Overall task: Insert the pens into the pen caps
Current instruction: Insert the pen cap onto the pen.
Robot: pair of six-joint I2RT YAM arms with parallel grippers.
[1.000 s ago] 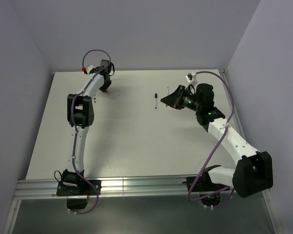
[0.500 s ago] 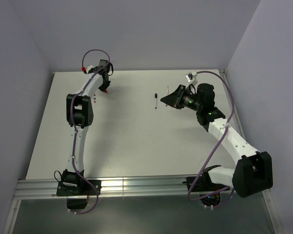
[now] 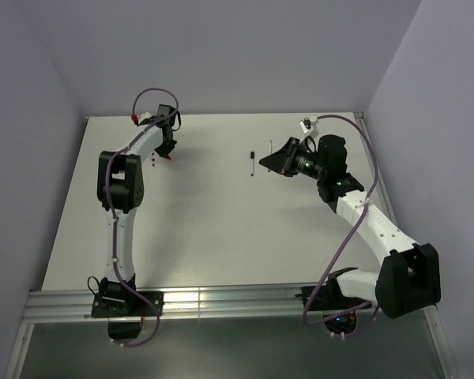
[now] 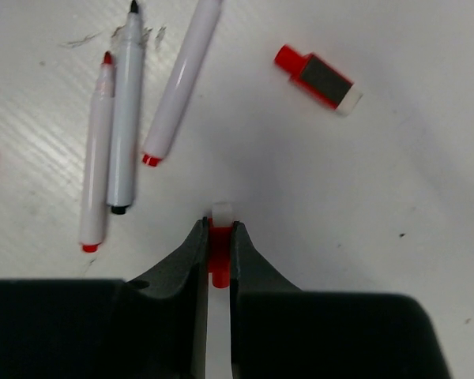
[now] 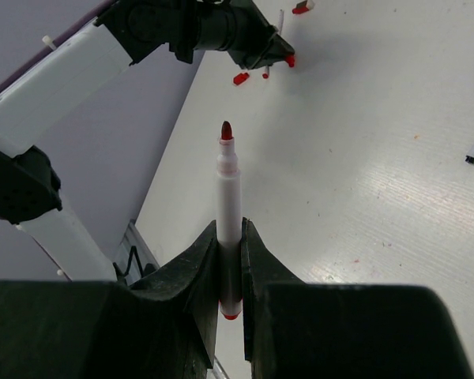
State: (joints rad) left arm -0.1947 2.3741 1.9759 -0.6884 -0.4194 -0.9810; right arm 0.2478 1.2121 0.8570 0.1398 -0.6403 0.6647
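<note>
In the left wrist view my left gripper [image 4: 220,229] is shut on a red pen cap [image 4: 222,213] with a white end that pokes out past the fingertips, low over the table. Three white pens lie just beyond it: one red-tipped [image 4: 95,158], one black-tipped [image 4: 125,110] and one angled [image 4: 182,79]. A second red cap [image 4: 316,77] with a dark label lies to the right. My right gripper [image 5: 229,229] is shut on a white pen [image 5: 227,178], red tip pointing away. In the top view the left gripper [image 3: 167,147] is at the far left and the right gripper [image 3: 265,163] at the far centre-right.
Another thin pen [image 3: 252,163] lies on the white table [image 3: 221,229] just left of the right gripper. Small red caps [image 5: 241,78] sit by the left gripper. Walls close in at the back and both sides. A purple cable [image 3: 363,150] loops over the right arm.
The left gripper's jaws have closed onto the red cap. The left arm's elbow has swung left and the gripper has shifted slightly. The right arm has held still with its pen.
</note>
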